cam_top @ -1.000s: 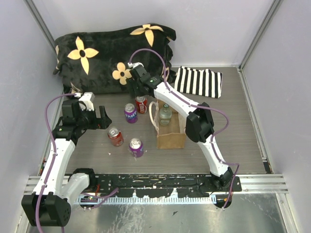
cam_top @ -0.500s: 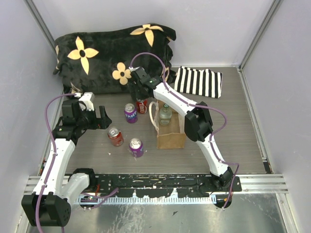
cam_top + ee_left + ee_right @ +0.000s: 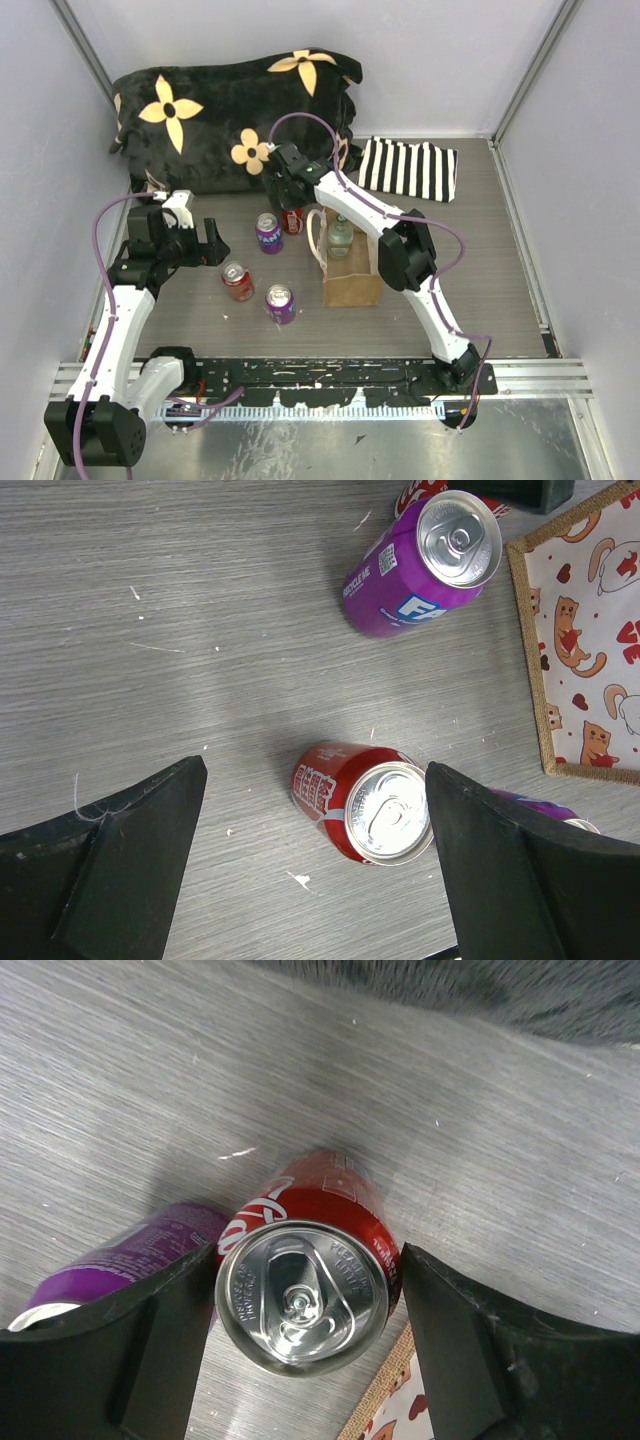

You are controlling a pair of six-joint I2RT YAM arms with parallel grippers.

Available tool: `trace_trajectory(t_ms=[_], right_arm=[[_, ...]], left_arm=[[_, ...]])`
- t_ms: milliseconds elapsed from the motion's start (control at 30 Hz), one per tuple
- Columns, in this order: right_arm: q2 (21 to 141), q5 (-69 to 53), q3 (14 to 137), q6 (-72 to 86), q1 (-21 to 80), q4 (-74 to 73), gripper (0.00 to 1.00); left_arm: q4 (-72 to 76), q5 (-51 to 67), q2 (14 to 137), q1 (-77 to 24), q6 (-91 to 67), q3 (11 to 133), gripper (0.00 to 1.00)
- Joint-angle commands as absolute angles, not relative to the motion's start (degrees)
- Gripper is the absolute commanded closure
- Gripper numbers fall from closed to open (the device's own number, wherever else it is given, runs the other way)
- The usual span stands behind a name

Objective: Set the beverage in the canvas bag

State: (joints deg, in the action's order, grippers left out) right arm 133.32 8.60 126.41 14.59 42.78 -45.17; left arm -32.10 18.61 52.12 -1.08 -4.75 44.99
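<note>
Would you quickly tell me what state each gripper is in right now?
Left gripper: open, holding nothing.
Right gripper: straddles the upright red can; whether it grips it cannot be told.

We see a grey wood-grain table top (image 3: 500, 290) boxed in by plain pale walls (image 3: 430, 60) with metal corner posts (image 3: 533, 70). A black plush blanket (image 3: 220, 110) with yellow flowers lies bunched against the back wall, a black-and-white striped cloth (image 3: 410, 170) just beside it. Light falls evenly, and shadows are soft.
</note>
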Motion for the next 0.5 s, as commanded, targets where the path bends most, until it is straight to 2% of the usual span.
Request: trace_trajectory(t_ms=[0,100,167,467], right_arm=[[134.5,7.4,127.1,14.5,42.5,-48.1,0.21],[134.4,7.7,127.0,14.6,42.6,-47.9,0.22],[134.2,8.2,127.0,14.7,42.6,-47.6,0.29],[131.0,8.8,126.8,14.3,42.6,-44.2,0.81]], left_arm=[[-32.0,19.7,51.2,-1.2,-4.6,44.6,0.02],[-32.1,19.7,51.1,-1.2,-4.6,44.6,0.02],[-32.0,19.7,51.1,-1.2,-4.6,44.6,0.02],[-32.1,19.7,51.1,-1.2,-4.6,44.6,0.02]])
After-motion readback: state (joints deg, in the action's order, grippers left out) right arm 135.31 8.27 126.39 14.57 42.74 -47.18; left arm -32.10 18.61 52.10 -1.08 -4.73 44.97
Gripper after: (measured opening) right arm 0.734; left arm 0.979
